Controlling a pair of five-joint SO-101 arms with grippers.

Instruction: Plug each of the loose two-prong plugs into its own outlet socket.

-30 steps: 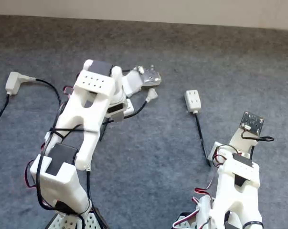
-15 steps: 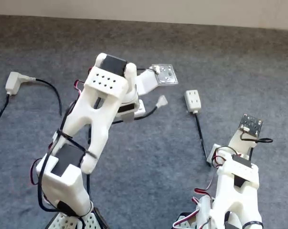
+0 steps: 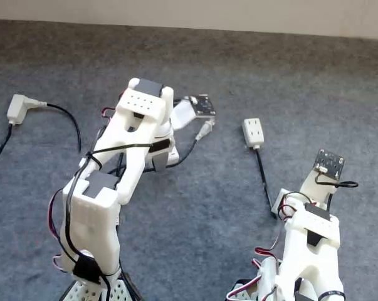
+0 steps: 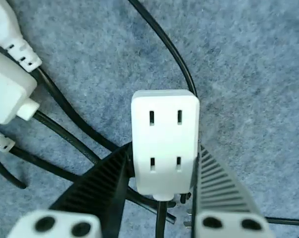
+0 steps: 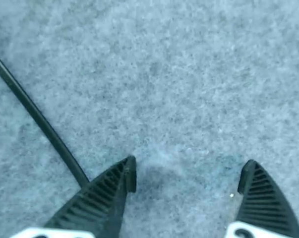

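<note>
In the left wrist view a white outlet socket [image 4: 164, 139] with two pairs of slots sits between the black fingers [image 4: 107, 186] of my left gripper [image 4: 163, 149], which is shut on its lower sides. From above, that socket [image 3: 205, 128] hangs at the tip of the left arm with its black cable trailing back. Two white plug bodies [image 4: 5, 96] lie on the carpet beyond it. A second white socket [image 3: 252, 133] lies right of centre. A white plug [image 3: 16, 108] rests at the far left. My right gripper [image 5: 190, 166] stands open over bare carpet.
Grey carpet [image 3: 201, 213] covers the whole floor. The second socket's black cable [image 3: 264, 179] runs down toward the right arm and passes beside one right finger [image 5: 107, 191]. Several black cables [image 4: 65, 134] cross under the left gripper. A pale wall edge [image 3: 239, 15] bounds the far side.
The left arm came down with the socket in its gripper, shifting only a little sideways. The right arm has kept still.
</note>
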